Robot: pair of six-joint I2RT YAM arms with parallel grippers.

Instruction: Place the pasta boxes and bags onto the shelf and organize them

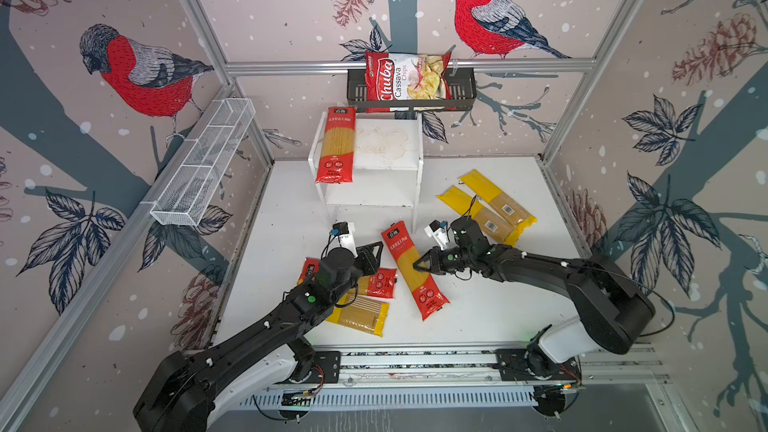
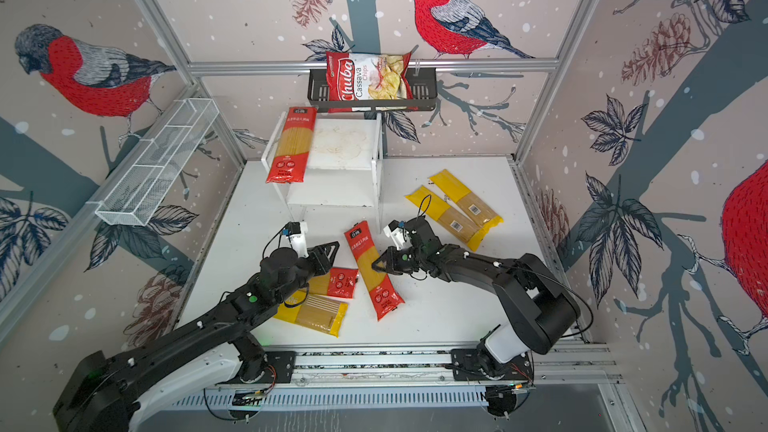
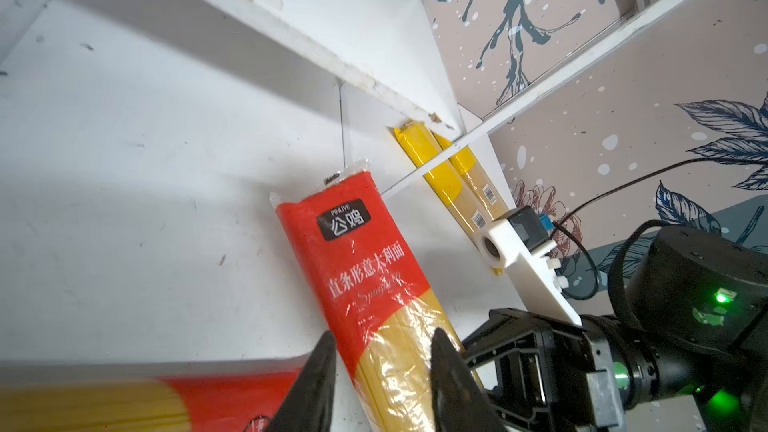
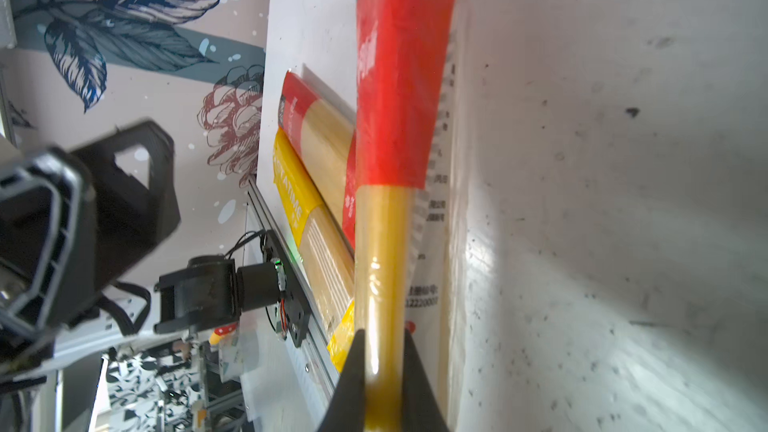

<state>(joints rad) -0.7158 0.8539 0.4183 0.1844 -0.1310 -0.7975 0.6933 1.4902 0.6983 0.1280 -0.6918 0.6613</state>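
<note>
The shelf (image 1: 395, 143) stands at the middle of the back edge of the table (image 1: 498, 305). One red packet, the shelf packet (image 1: 336, 145), lies on the left part of its top board. It runs from back to front, and its near end reaches a little over the board's front edge. The rest of the top board is bare and stained.

The other five packets are on the table. The middle packet (image 1: 420, 284) lies slanted at the centre of the table, in front of the shelf. The right gripper (image 1: 417, 264) is closed on it. In the right wrist view its fingers (image 4: 357, 367) pinch the clear part with the spaghetti from both sides. We cannot tell if the packet is lifted from the table.

The left gripper (image 1: 376, 252) is just left of the middle packet and does not touch it. In the left wrist view its fingers (image 3: 320, 371) stand partly apart, a narrow opening, and they hold nothing.

A third red packet (image 1: 382, 282) lies partly under the left arm, toward the front left corner. Touching its front side is a yellow packet (image 1: 361, 315), nearer to the front edge. The yellow pair (image 1: 490, 211) lies side by side, touching, near the right edge.
</note>
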